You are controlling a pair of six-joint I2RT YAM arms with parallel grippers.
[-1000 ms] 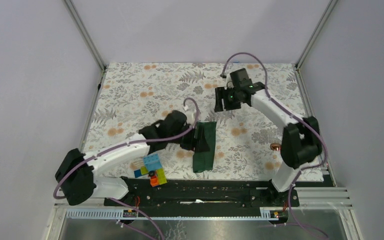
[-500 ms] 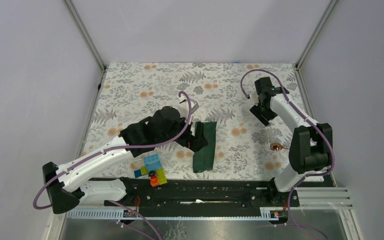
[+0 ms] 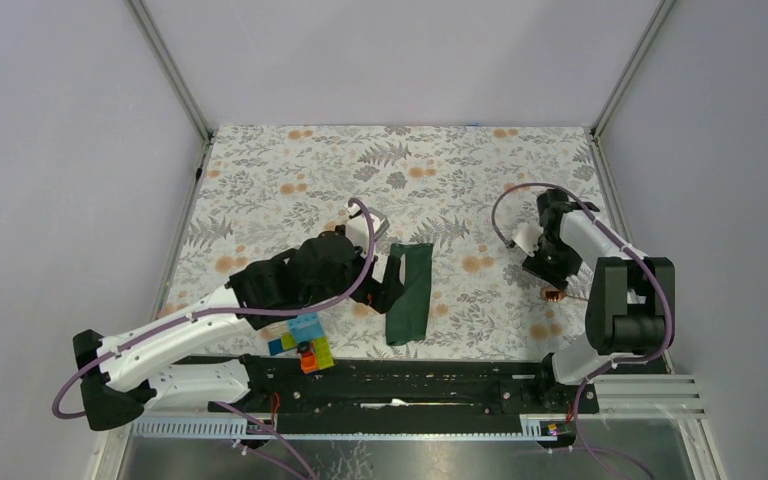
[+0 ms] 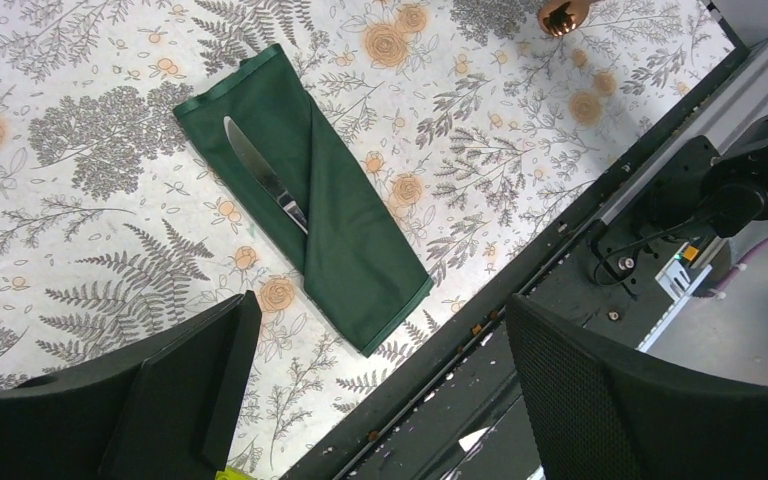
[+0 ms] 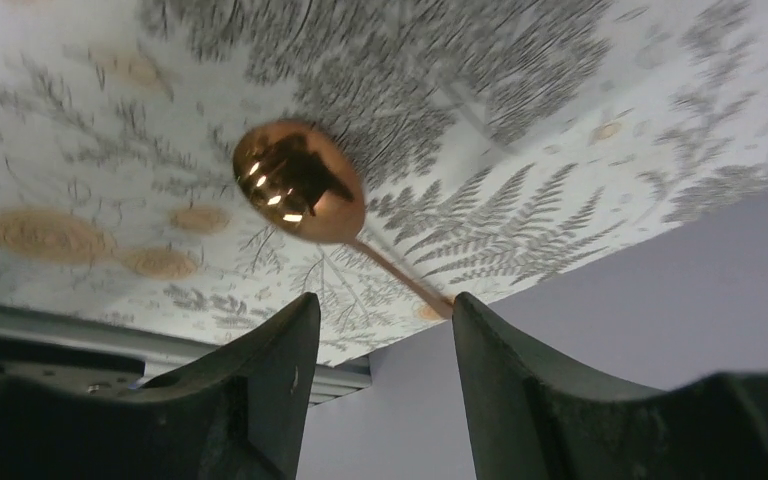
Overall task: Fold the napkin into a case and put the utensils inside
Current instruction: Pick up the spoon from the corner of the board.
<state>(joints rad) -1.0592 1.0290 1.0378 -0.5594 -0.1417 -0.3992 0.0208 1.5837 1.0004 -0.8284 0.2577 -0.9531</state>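
The dark green napkin (image 3: 409, 294) lies folded as a long flat case (image 4: 332, 215) near the table's front middle. A thin silver knife (image 4: 258, 170) sits tucked under its diagonal flap, blade sticking out. My left gripper (image 3: 391, 282) hovers just left of the case, jaws wide open and empty (image 4: 380, 335). The copper spoon (image 3: 552, 293) lies on the cloth at the right, its round bowl (image 5: 298, 194) close ahead of my right gripper (image 5: 380, 312). That gripper (image 3: 548, 268) is open and low over the spoon; the handle's end lies by the right fingertip (image 5: 472, 312).
Colourful plastic blocks (image 3: 300, 341) sit at the front edge, left of the case. A black rail (image 3: 410, 376) runs along the near edge of the floral table covering (image 3: 290, 180). Grey walls stand close on the left, back and right.
My left gripper opened wider and drew back from the napkin. The right arm swung from the far middle to the right side and came down over the spoon.
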